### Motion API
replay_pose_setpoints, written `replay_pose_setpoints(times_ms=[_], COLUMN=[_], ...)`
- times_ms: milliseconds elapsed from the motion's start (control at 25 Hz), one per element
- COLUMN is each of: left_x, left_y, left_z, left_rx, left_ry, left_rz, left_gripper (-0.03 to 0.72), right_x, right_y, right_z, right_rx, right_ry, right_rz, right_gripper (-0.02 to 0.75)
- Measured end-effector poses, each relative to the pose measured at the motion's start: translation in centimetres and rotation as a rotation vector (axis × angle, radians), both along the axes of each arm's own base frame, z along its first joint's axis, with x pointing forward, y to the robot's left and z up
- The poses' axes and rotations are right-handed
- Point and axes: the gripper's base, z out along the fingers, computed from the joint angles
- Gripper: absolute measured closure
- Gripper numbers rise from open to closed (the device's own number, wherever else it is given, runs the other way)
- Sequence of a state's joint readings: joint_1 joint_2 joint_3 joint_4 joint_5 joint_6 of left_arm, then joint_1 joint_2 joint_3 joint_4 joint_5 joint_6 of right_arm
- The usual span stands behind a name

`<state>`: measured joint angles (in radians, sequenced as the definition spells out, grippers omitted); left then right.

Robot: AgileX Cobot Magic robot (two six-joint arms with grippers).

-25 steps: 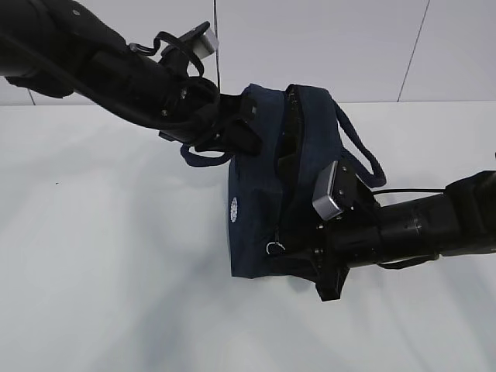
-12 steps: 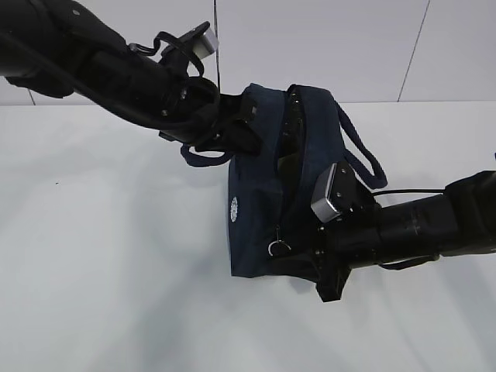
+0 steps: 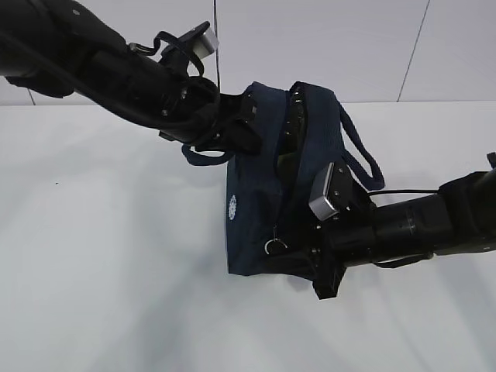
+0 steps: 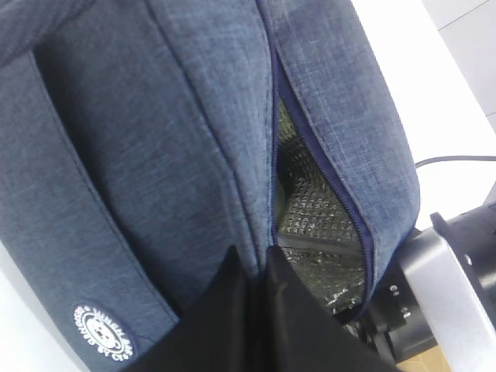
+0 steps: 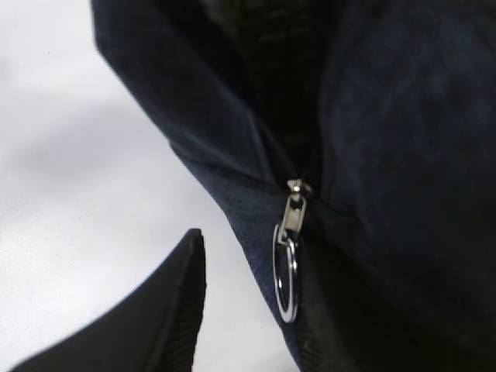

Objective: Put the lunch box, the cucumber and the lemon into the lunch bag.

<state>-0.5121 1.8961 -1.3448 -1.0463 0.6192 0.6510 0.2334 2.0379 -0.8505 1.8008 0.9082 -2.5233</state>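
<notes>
At the middle of the white table (image 3: 93,294) stands the lunch bag (image 3: 256,225), its zipper slot running away from the camera. The ring pull (image 5: 287,271) hangs at the near end, just beside the right gripper (image 3: 322,271), whose jaws look parted. The left gripper (image 3: 232,136) is clenched on fabric at the far end. No food shows.

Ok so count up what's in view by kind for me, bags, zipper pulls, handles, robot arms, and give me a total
Lunch bag: 1
Metal ring zipper pull: 1
Loop handles: 2
Robot arms: 2
Total: 6
No lunch box, cucumber or lemon shows in any view.
</notes>
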Motion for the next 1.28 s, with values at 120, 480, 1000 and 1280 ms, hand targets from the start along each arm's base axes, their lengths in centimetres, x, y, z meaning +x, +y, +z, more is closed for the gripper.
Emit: replay_pose_setpoints(times_ms=[120,480,1000,1280], left_x=[0.01,0.01,0.01,0.01], left_y=[-0.01,-0.01,-0.01,-0.01], left_z=[0.03,0.03,0.03,0.03], left_rx=[0.0,0.0,0.0,0.0], left_ry=[-0.001,-0.001,-0.001,-0.001], left_rz=[0.0,0.0,0.0,0.0], left_gripper=[0.69,0.69,0.69,0.69], right_x=[0.05,0.05,0.17,0.13], right_y=[0.01,0.01,-0.09,-0.02], right_z=[0.04,0.04,-0.15,-0.67], right_rx=[0.0,0.0,-0.02,-0.011], right_ry=[-0.002,-0.002,-0.002,0.014], right_rz=[0.0,0.0,-0.01,-0.004], right_gripper=[0.45,0.497,0.527,0.528])
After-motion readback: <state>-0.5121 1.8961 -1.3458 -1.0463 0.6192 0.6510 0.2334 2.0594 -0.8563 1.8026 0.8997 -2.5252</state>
